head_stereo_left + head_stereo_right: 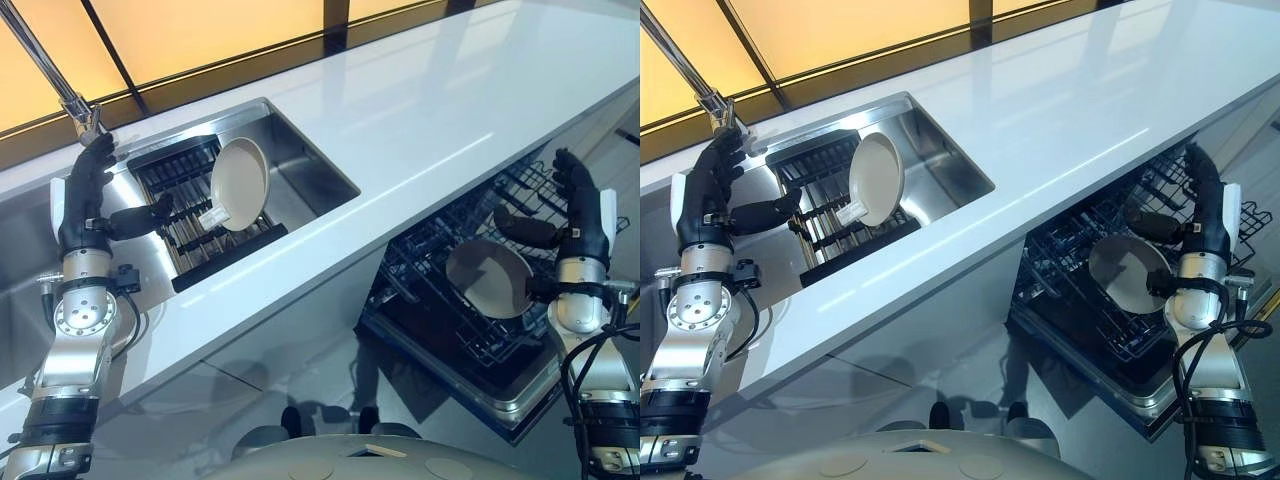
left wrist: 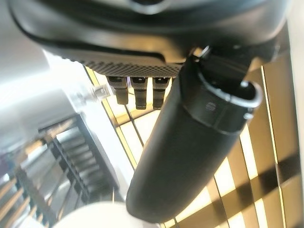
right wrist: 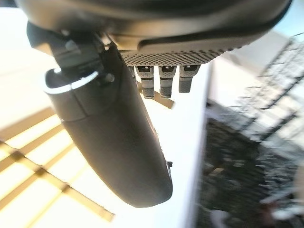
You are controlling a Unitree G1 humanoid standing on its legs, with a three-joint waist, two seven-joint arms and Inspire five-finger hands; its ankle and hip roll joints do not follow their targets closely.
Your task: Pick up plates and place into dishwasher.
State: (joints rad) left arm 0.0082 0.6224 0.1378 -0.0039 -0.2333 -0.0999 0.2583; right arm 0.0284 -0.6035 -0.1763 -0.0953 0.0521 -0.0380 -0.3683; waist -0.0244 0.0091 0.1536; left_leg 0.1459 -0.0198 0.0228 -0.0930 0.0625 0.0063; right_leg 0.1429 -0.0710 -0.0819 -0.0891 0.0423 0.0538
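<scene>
Down at the near right, a round beige plate (image 1: 489, 278) lay tilted in the dark wire dishwasher rack (image 1: 440, 290), its face turned up and left. Just beside it the right hand (image 1: 578, 215) stood with fingers straight and thumb spread, empty. Across the glossy white surface (image 1: 420, 120), a second beige plate (image 1: 240, 183) leaned on edge in the black ribbed drainer (image 1: 190, 215) inside the steel sink (image 1: 315, 165). Near it, the left hand (image 1: 85, 195) was likewise loose-fingered, holding nothing.

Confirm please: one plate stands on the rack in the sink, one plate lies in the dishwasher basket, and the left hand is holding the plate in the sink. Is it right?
Not quite. The left hand is open beside the sink rack, holding nothing, as the left eye view shows. The plate stands there untouched; the other plate does lie in the dishwasher basket.
</scene>
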